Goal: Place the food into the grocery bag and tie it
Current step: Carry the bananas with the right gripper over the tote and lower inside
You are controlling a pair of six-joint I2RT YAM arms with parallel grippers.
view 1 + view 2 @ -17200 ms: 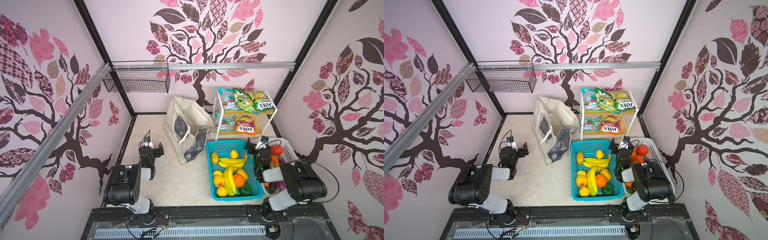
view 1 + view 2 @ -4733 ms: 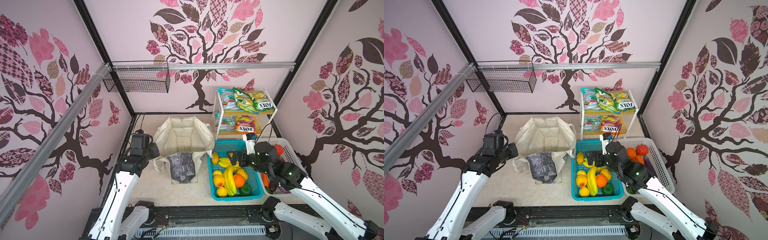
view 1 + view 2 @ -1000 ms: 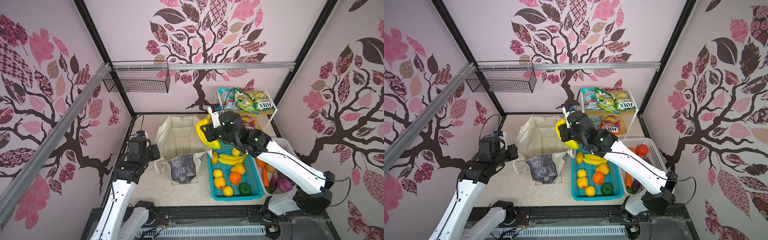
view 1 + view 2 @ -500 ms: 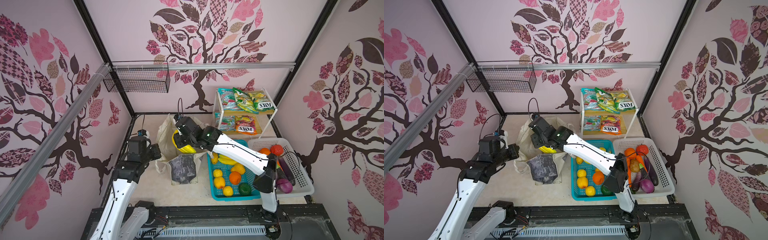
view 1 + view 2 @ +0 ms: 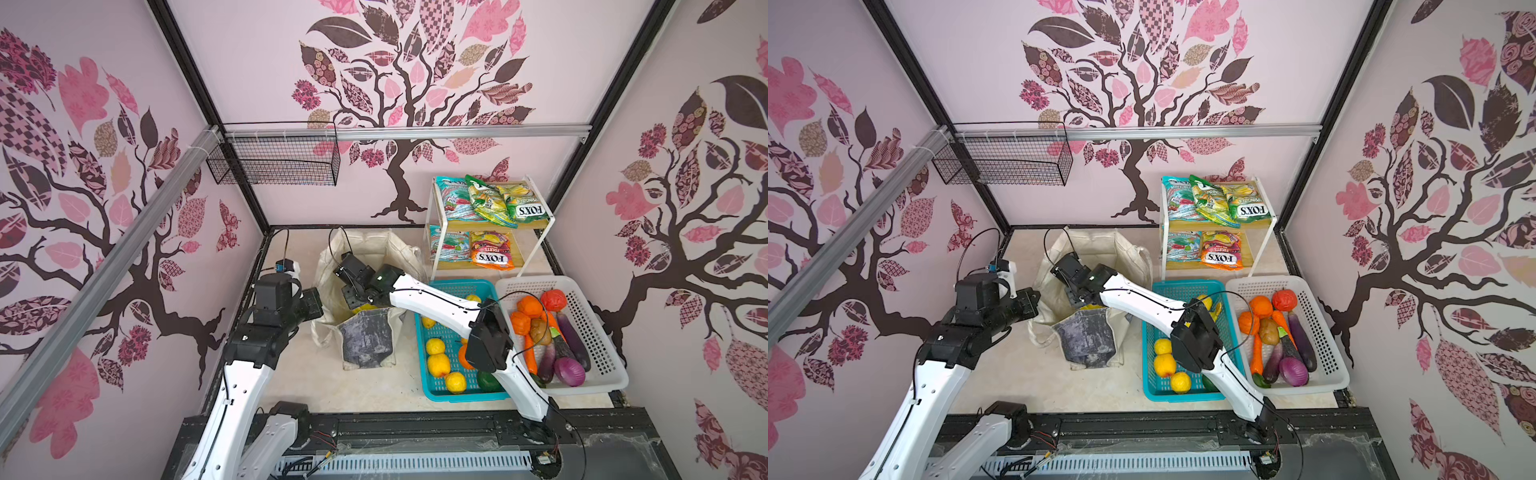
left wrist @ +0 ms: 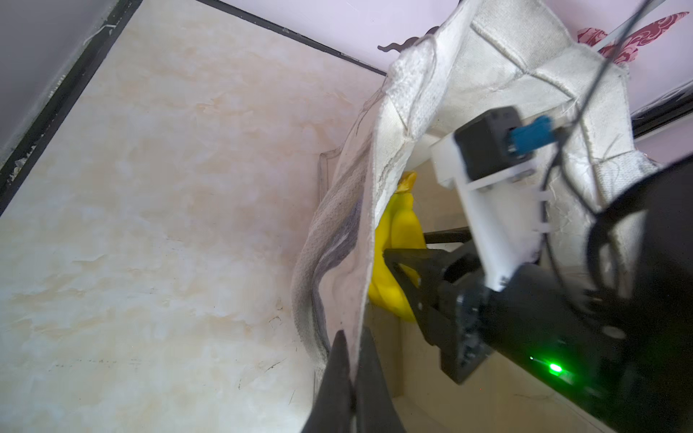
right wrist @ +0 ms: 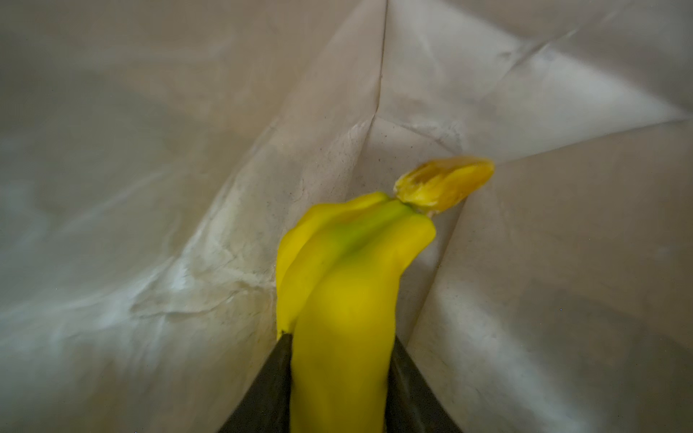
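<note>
The cream grocery bag [image 5: 376,246] [image 5: 1100,245] stands open on the floor in both top views. My left gripper [image 6: 350,345] [image 5: 316,305] is shut on the bag's left rim, cloth pinched between its jaws. Reaching down inside the bag is my right gripper [image 7: 340,339] [image 5: 353,299] [image 5: 1077,301], shut on a bunch of yellow bananas [image 7: 348,285] [image 6: 397,240] [image 5: 365,308]. The bananas' stem end points into a bottom corner of the bag. More food stays outside: round yellow fruit [image 5: 438,365] in the teal basket and FOX'S packets [image 5: 530,210] on the shelf.
A teal basket [image 5: 428,392] sits right of the bag, crossed by my right arm. Beside it is a white basket [image 5: 617,374] of vegetables. A white two-tier shelf [image 5: 544,245] stands at the back right. A black wire basket [image 5: 274,162] hangs on the back wall.
My right arm has swung left from above the teal basket and lowered the bananas into the bag. The left gripper has taken hold of the bag's rim.
</note>
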